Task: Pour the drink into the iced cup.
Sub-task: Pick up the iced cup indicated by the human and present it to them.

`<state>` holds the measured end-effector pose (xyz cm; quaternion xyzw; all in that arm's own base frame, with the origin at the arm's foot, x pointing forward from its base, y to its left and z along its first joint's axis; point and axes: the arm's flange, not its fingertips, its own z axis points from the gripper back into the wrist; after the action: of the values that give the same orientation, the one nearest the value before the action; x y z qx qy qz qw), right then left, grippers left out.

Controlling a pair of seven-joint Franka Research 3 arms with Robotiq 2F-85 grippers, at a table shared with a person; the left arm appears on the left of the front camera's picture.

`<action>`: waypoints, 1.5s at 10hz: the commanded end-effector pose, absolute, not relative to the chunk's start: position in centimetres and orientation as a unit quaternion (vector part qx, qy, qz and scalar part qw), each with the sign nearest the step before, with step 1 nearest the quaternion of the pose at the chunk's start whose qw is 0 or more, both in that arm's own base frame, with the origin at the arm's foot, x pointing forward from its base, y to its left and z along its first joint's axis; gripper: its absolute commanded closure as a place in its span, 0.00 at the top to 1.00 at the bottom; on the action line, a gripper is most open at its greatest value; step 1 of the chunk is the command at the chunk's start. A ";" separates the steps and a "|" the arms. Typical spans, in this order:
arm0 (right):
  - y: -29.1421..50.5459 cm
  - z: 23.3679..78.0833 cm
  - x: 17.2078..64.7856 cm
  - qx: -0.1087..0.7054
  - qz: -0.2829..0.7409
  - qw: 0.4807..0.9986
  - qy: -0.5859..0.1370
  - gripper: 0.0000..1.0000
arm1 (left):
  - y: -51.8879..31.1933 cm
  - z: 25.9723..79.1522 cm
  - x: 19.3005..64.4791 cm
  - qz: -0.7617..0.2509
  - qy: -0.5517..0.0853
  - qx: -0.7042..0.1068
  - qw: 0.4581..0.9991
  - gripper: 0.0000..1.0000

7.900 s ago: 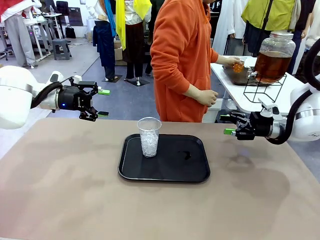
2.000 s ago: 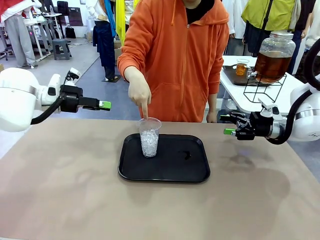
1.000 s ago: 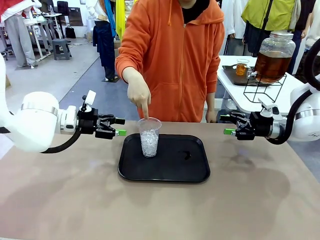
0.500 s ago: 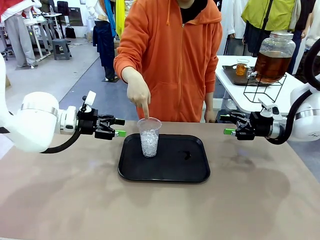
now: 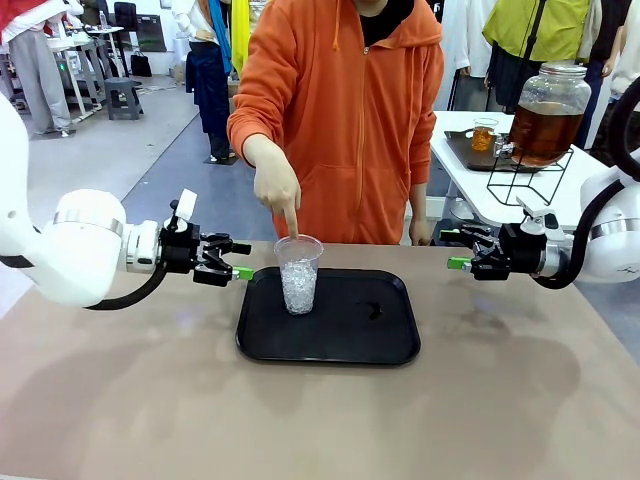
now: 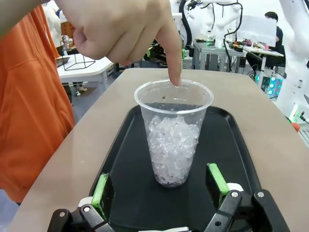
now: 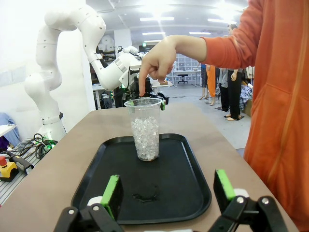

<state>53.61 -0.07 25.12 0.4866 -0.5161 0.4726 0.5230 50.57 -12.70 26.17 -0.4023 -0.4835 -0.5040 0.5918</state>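
Note:
The iced cup, clear plastic and half full of ice, stands upright on the left part of a black tray. A person's hand points one finger down onto its far rim. My left gripper is open, level with the cup and just left of it. In the left wrist view the cup stands ahead of my left gripper, beyond the green pads. My right gripper hangs open beyond the tray's right edge, and its wrist view faces the cup. The drink, amber in a small cup, sits on the side table.
A person in an orange hoodie stands at the table's far edge behind the tray. On the white side table at the back right, a large glass jar of amber liquid stands on a wire stand. Bare brown tabletop surrounds the tray.
Over the last two seconds my left gripper has swung down and in beside the cup, then sunk slightly. The person's hand has moved from the side table to the iced cup, and my right arm has stayed put.

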 end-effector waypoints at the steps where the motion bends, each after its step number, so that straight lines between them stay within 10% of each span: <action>1: 0.1 25.4 53.7 0.486 0.472 0.521 -0.519 1.00 | -13.0 25.6 50.7 -0.517 -0.490 -0.411 0.569 1.00; 15: 0.1 25.4 53.7 0.486 0.472 0.521 -0.519 1.00 | -16.8 22.7 53.3 -0.528 -0.472 -0.456 0.539 1.00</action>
<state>53.62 -0.07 25.12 0.4866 -0.5161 0.4726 0.5230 52.95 -16.51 22.75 -0.4466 -0.4783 -0.5222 0.5469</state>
